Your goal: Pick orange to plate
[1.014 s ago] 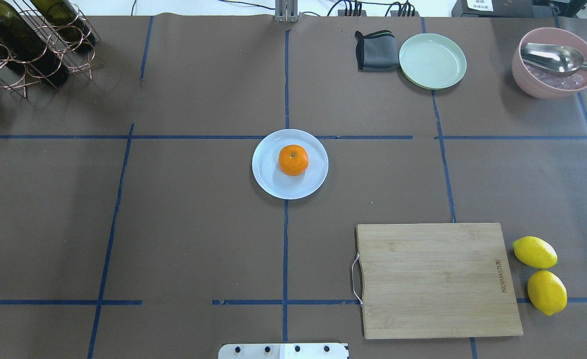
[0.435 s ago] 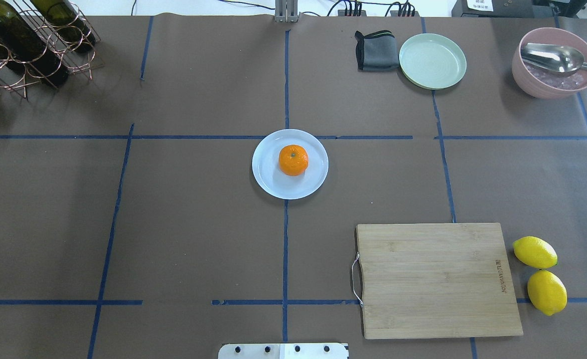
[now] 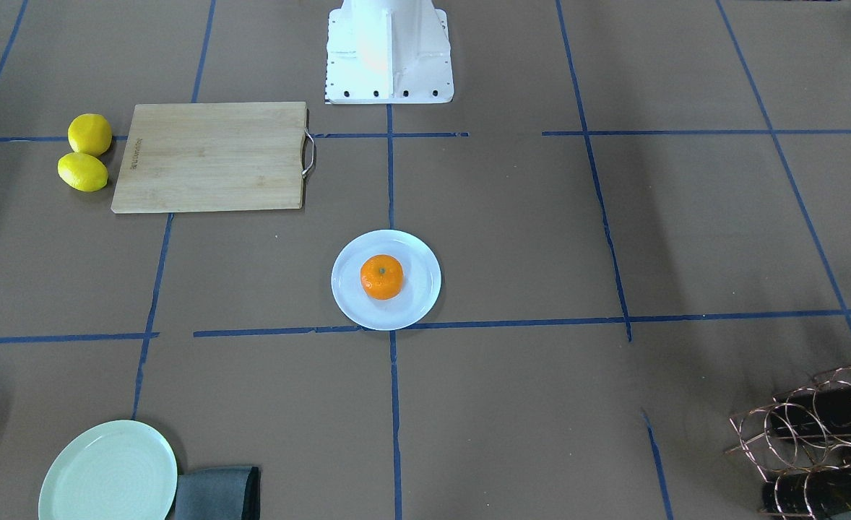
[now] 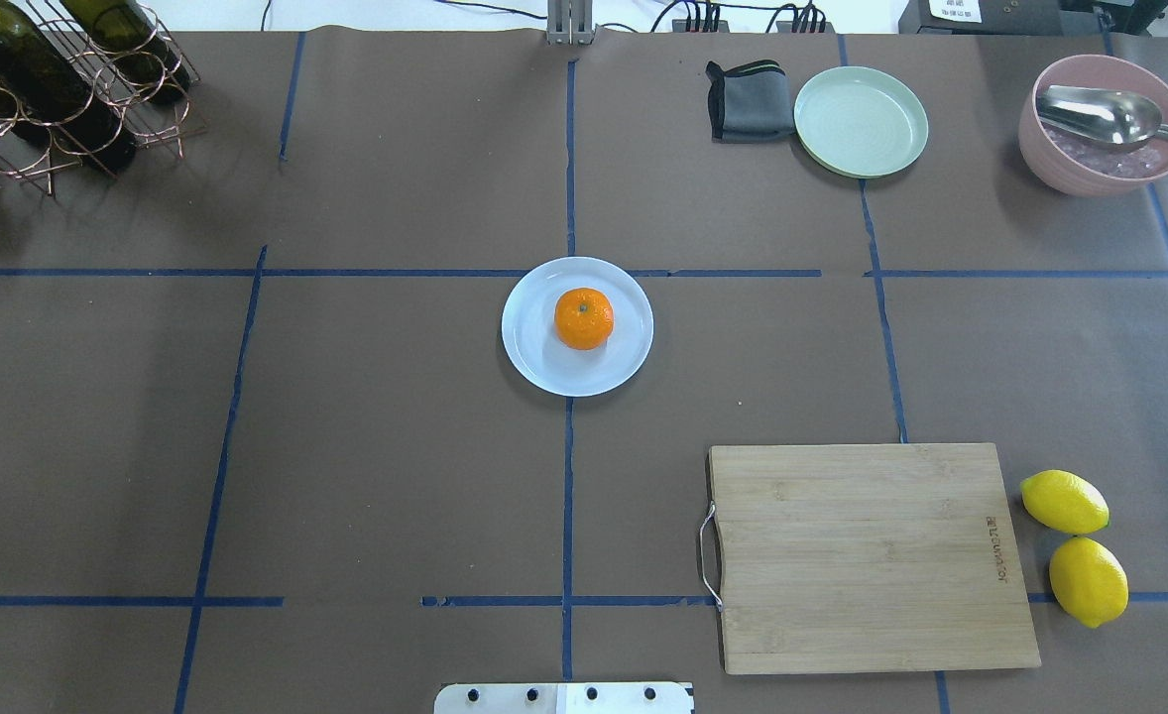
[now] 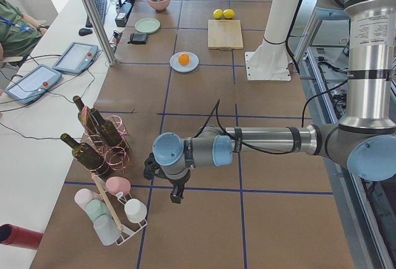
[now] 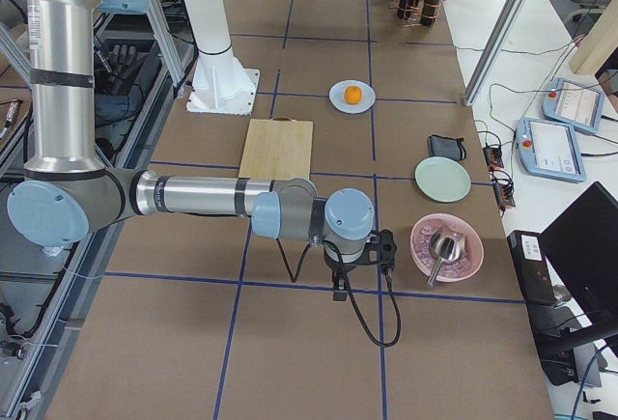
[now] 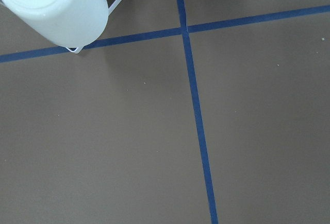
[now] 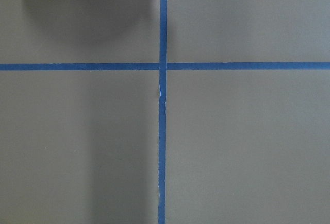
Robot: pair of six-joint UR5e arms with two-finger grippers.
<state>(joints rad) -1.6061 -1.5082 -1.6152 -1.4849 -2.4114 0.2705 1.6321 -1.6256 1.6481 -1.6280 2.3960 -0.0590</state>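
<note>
The orange [image 4: 584,318] sits stem-up on the pale bluish-white plate [image 4: 529,359] at the middle of the table, also seen in the front-facing view as orange [image 3: 381,276] on plate [image 3: 420,303]. No gripper is near it. The left gripper [image 5: 176,193] hangs over bare table far off at the left end, by the cup rack. At the right end, the right gripper [image 6: 338,290] hovers beside the pink bowl. Both show only in the side views, so I cannot tell whether they are open or shut. The wrist views show brown table and blue tape, with a white cup in the left one and the edge of the pink bowl in the right.
A wooden cutting board [image 4: 872,555] lies at the near right with two lemons [image 4: 1064,501] beside it. At the back right are a light green plate [image 4: 861,121], a grey cloth [image 4: 748,101] and a pink bowl [image 4: 1070,169] with a spoon. A bottle rack [image 4: 58,89] stands at the back left.
</note>
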